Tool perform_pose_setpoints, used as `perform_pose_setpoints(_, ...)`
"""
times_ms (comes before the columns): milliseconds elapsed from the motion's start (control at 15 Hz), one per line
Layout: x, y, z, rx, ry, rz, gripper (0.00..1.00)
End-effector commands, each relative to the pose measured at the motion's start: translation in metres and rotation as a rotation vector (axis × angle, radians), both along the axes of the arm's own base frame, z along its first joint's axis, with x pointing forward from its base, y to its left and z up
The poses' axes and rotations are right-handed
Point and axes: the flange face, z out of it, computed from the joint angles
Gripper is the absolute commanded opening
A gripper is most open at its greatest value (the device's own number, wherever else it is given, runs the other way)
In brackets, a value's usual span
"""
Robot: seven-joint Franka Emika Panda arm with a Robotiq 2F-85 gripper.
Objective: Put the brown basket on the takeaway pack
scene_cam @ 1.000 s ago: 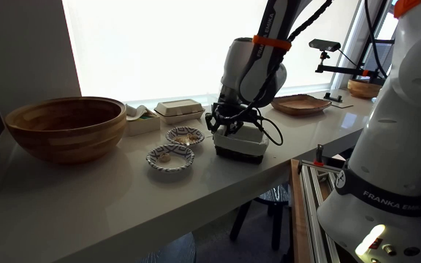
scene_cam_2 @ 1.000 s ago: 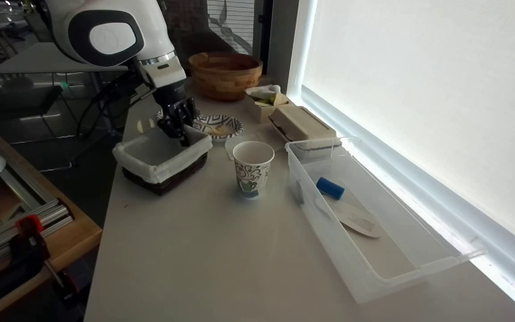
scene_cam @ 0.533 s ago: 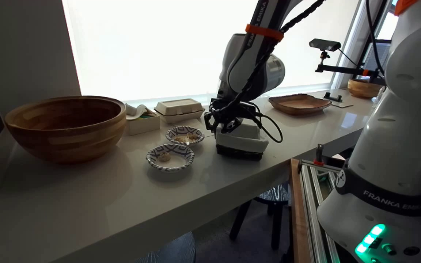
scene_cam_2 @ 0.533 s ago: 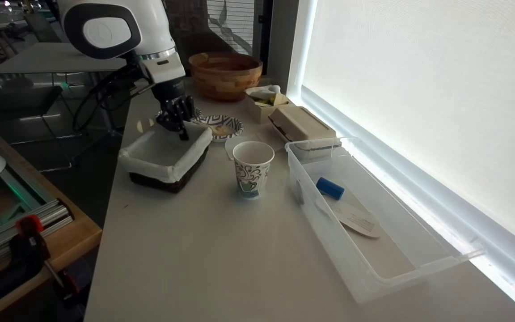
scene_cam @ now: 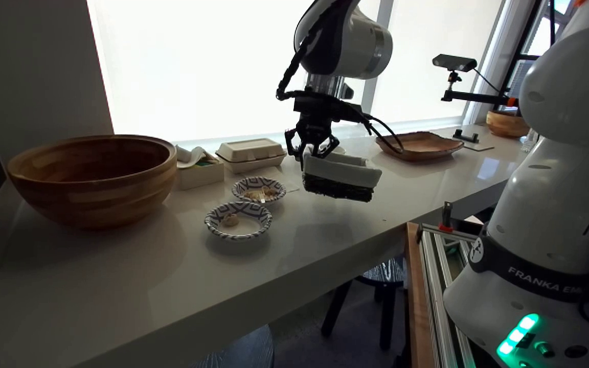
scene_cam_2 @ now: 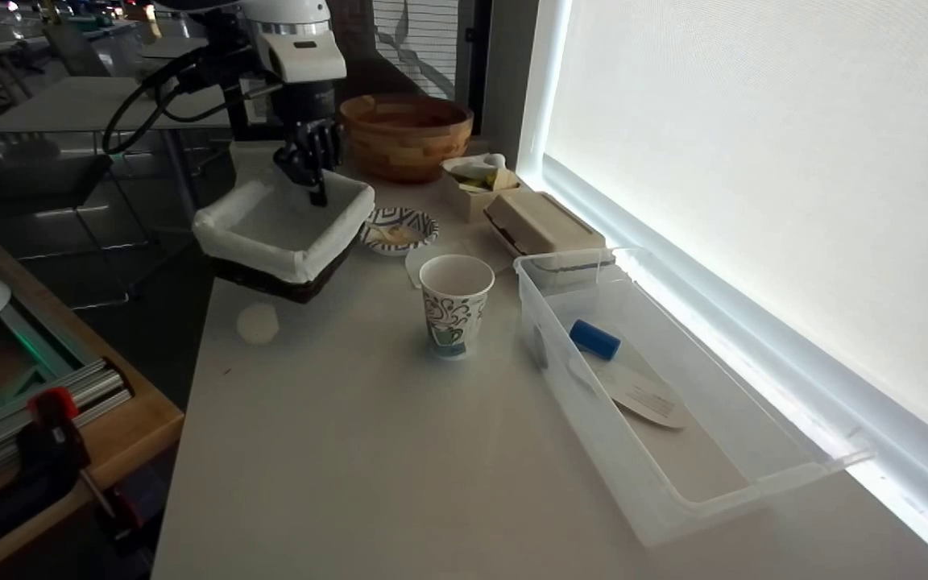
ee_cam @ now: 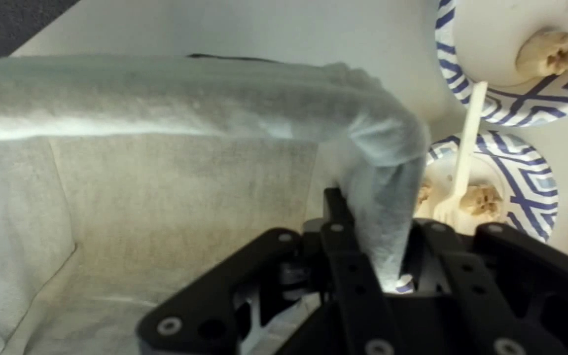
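The brown basket (scene_cam: 338,187), dark sides with a white cloth lining, hangs in the air above the counter, slightly tilted, its end away from the gripper lower. It also shows in an exterior view (scene_cam_2: 291,262) and fills the left of the wrist view (ee_cam: 180,197). My gripper (scene_cam: 311,153) is shut on the basket's end wall, one finger inside and one outside; it also shows in an exterior view (scene_cam_2: 317,189) and the wrist view (ee_cam: 375,222). The outer fingertip is hidden behind the wall. The takeaway pack (scene_cam: 251,153), a closed beige box, sits by the window; it also shows in an exterior view (scene_cam_2: 544,225).
Two patterned dishes (scene_cam: 238,221) (scene_cam: 258,190) stand near the basket. A paper cup (scene_cam_2: 454,306) and a clear plastic tub (scene_cam_2: 673,419) stand beside the pack. A small open box (scene_cam: 200,171) and a large wooden bowl (scene_cam: 92,179) lie beyond. A brown tray (scene_cam: 420,145) is along the window.
The arm has risen and the basket has come up off the counter with it, held by its end wall. The pack, dishes and cup have not moved.
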Motion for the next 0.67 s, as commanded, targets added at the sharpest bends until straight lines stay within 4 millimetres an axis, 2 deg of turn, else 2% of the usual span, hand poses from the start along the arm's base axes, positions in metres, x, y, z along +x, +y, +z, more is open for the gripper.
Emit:
perform_pose_setpoints(0,0.000,-0.001,0.004,0.002,-0.004,0.004,0.15)
perform_pose_setpoints(67,0.000,-0.001,0.004,0.003,-0.004,0.004,0.15)
perform_pose_setpoints(133,0.000,0.000,0.003,0.004,-0.002,0.005,0.04)
perform_pose_setpoints(200,0.001,-0.007,0.006,-0.025,0.017,-0.001,0.04)
perform_pose_setpoints(333,0.002,-0.026,0.023,-0.086,0.056,0.014,0.04)
perform_pose_setpoints(400,0.004,-0.043,0.036,-0.125,0.071,0.012,0.04)
perform_pose_setpoints(600,0.022,-0.081,0.072,-0.193,0.067,0.047,0.04)
